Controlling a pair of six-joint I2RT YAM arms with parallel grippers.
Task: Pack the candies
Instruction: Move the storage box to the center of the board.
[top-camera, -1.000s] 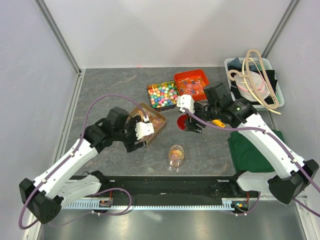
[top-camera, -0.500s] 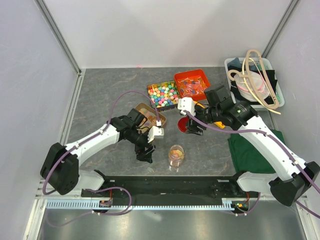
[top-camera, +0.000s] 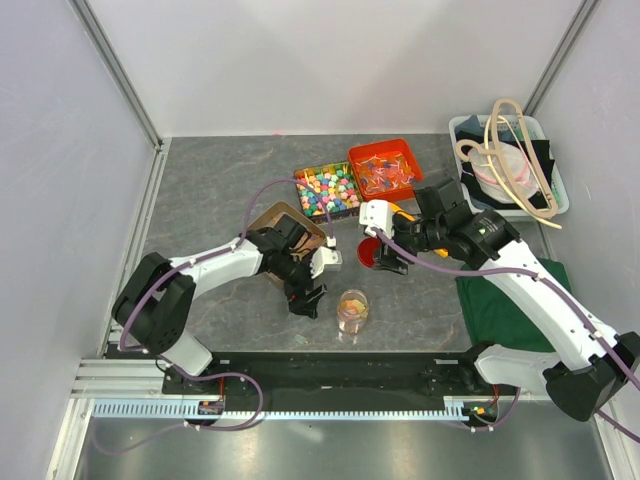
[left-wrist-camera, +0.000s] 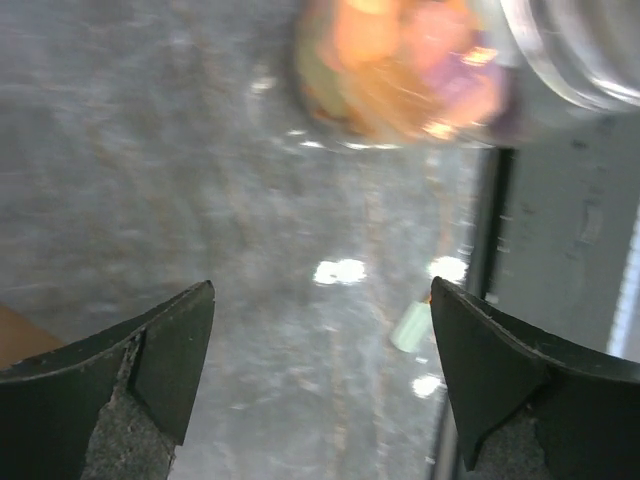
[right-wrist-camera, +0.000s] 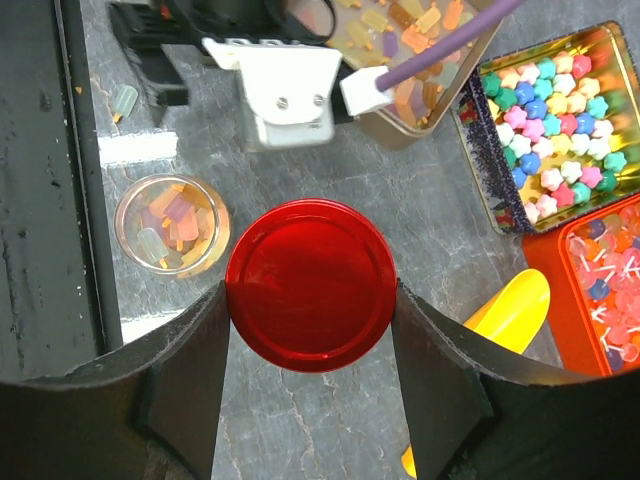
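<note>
Pastel candies (right-wrist-camera: 172, 222) fill a small clear jar (top-camera: 352, 310) near the table's front. More candies (right-wrist-camera: 405, 35) lie in the brown tin (top-camera: 283, 222), partly hidden under the left arm. My left gripper (top-camera: 308, 298) hangs just left of the jar, jaws open with nothing between them; in the blurred left wrist view the gripper (left-wrist-camera: 320, 300) looks at bare table, the jar (left-wrist-camera: 400, 70) ahead. One pale green candy (left-wrist-camera: 410, 327) lies loose by the black rail. My right gripper (right-wrist-camera: 311, 295) is shut on a red lid (right-wrist-camera: 311, 285), held behind and right of the jar (right-wrist-camera: 128, 262).
A tin of bright multicoloured candies (top-camera: 327, 190) and a red tray (top-camera: 383, 168) sit behind the lid. A yellow scoop (right-wrist-camera: 515, 305) lies under the right arm. A green cloth (top-camera: 505, 300) and a white bin (top-camera: 510, 165) are at the right. A black rail (top-camera: 330, 375) runs along the front.
My left arm has swung away from the brown tin, forward and to the right, ending beside the jar, and its jaws have spread wider. The right gripper with the lid has barely shifted.
</note>
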